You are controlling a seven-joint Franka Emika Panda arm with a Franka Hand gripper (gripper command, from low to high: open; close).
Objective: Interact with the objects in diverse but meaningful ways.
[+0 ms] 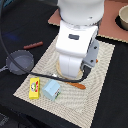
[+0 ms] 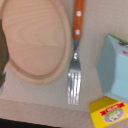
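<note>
Your arm (image 1: 77,42) is hanging low over the woven placemat (image 1: 100,75) on the desk, blocking the claw from the exterior view; the wrist view isn't showing fingers either, so you cannot tell if they're apart or together. Under the wrist, an orange-handled fork (image 2: 76,55) is lying just beside a round wooden board (image 2: 35,42). The pale blue carton (image 1: 51,90) and yellow box (image 1: 34,88) are sitting side by side on the mat. The grey frying pan (image 1: 20,61) is resting off the mat, toward the exterior view's left.
</note>
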